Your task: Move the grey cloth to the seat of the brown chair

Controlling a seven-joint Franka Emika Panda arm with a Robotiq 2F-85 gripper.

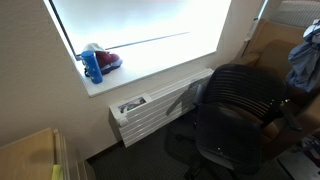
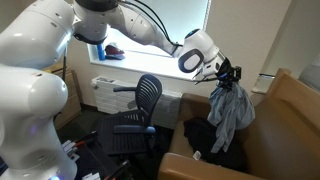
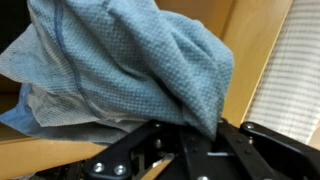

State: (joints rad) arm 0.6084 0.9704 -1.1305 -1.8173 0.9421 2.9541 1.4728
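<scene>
The grey-blue cloth [image 2: 231, 115] hangs from my gripper [image 2: 224, 76] in the air above the brown chair [image 2: 285, 130]. It hangs over the chair's seat [image 2: 215, 160], which looks dark below it. In the wrist view the cloth [image 3: 130, 70] fills most of the picture, and its folds run down between the black fingers [image 3: 195, 135], which are shut on it. Tan chair surface [image 3: 255, 50] shows behind it. In an exterior view only a bit of the cloth [image 1: 305, 55] shows at the right edge.
A black mesh office chair [image 2: 140, 115] stands next to the brown chair and also shows in an exterior view [image 1: 235, 110]. A white radiator [image 1: 160, 105] sits under the window sill, where a blue bottle [image 1: 92, 65] and a red object [image 1: 107, 60] rest.
</scene>
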